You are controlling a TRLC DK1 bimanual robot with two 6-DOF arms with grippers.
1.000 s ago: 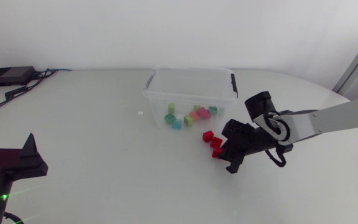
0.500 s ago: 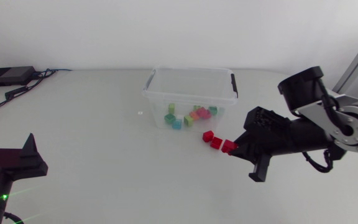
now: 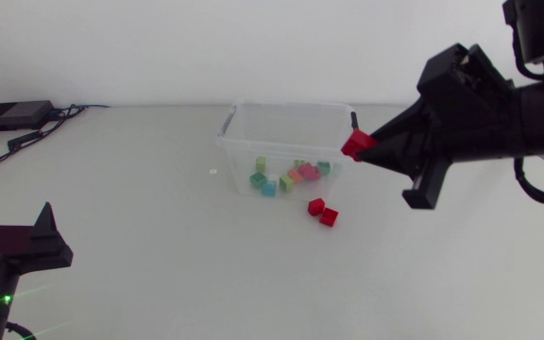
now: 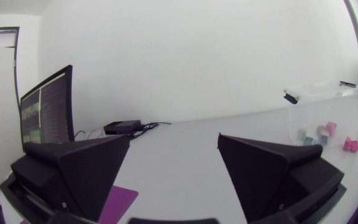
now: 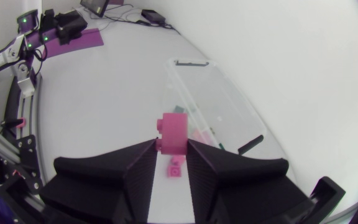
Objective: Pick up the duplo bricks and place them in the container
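Bench layout
Container mid-bench, bricks inside; two loose bricks just before it; held brick in right end effector by its right end.

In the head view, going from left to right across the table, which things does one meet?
left gripper → clear container → red brick in the jaws of the right gripper
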